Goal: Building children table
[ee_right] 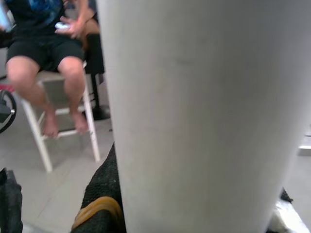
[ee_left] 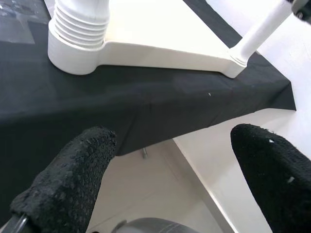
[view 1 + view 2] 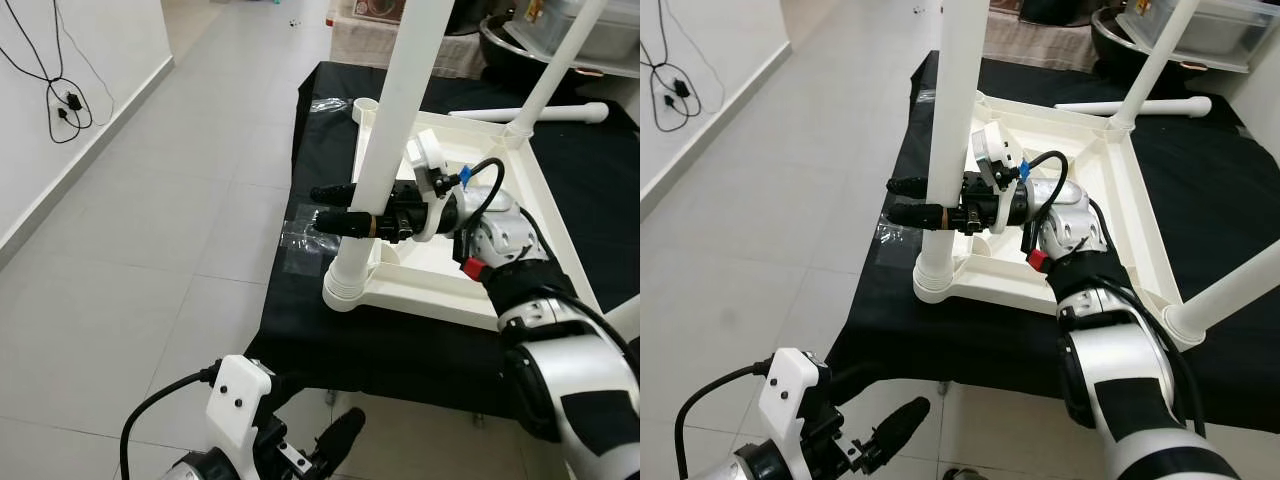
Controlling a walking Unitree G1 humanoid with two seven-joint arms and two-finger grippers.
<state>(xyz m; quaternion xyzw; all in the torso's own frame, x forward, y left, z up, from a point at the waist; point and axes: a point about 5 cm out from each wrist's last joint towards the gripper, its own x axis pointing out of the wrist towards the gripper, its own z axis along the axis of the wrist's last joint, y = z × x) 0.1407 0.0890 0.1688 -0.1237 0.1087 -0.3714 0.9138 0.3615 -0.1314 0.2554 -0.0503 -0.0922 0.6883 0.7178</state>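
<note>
At the near left, low beside the edge of the black cloth (image 3: 330, 340), the left gripper (image 3: 325, 450) hung idle with its two black fingers (image 2: 73, 179) spread wide and nothing between them, the wrist view looking across and slightly down past them at the cloth's drape and the tabletop's near corner. Just right of that, on the cloth, lay the children's table, upside down: a white plastic tabletop (image 3: 480, 290) with raised rims and a round socket at each corner. A white leg (image 3: 395, 140) stood upright in the near left socket (image 3: 348, 285), its ribbed base seated in the collar. The right gripper (image 3: 335, 208) reached across the tabletop from the right and had its fingers either side of this leg a little above the socket, seemingly closed on it. Further right, a second leg (image 3: 555, 70) stood in the far socket, a third (image 3: 1230, 290) rose at the near right corner, and a loose leg (image 3: 530, 113) lay flat on the cloth just beyond the far rim. The parts looked like hollow moulded plastic, so light, stiff and smooth; the round leg would likely slip or turn in a loose grip, and the light tabletop could slide on the cloth when pushed. A hold low on the leg, near the collar, seemed best for pressing it straight down without levering the socket
</note>
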